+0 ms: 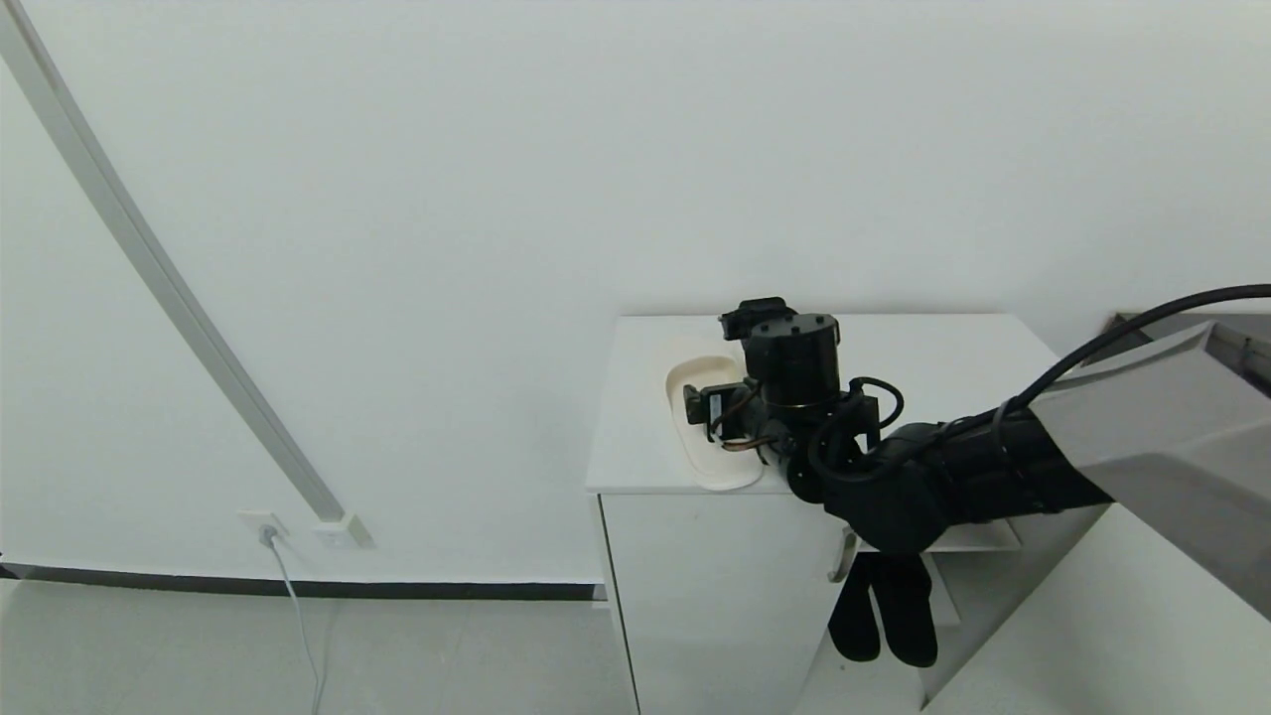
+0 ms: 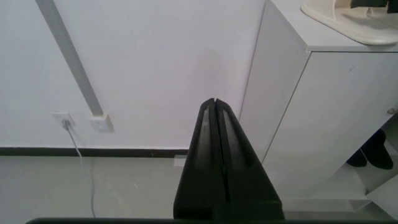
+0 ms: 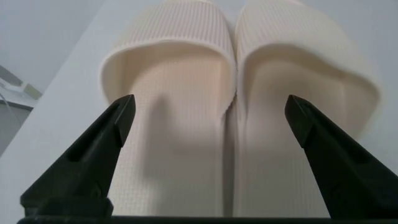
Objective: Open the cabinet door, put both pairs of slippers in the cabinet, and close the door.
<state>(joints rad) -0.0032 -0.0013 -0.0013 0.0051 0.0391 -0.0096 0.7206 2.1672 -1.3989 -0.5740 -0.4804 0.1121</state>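
Note:
A pair of cream slippers [image 1: 707, 433] [image 3: 236, 81] lies side by side on top of the white cabinet [image 1: 635, 417], near its front edge. My right gripper [image 1: 733, 417] [image 3: 211, 115] is open just over them, one finger [image 3: 115, 121] above each slipper. A pair of black slippers [image 1: 884, 616] [image 2: 373, 155] stands inside the cabinet's right compartment, whose door is swung open. My left gripper [image 2: 214, 109] is shut on nothing, low and off to the left of the cabinet [image 2: 323, 112]. The cream slippers [image 2: 351, 25] lie wholly on the cabinet top.
The cabinet's left door [image 1: 725, 606] is closed, with a handle [image 1: 844, 556] at its edge. The open door panel [image 1: 1053, 626] juts out at lower right. A wall socket with a cable [image 1: 266, 531] and a slanted conduit [image 1: 149, 258] are on the wall to the left.

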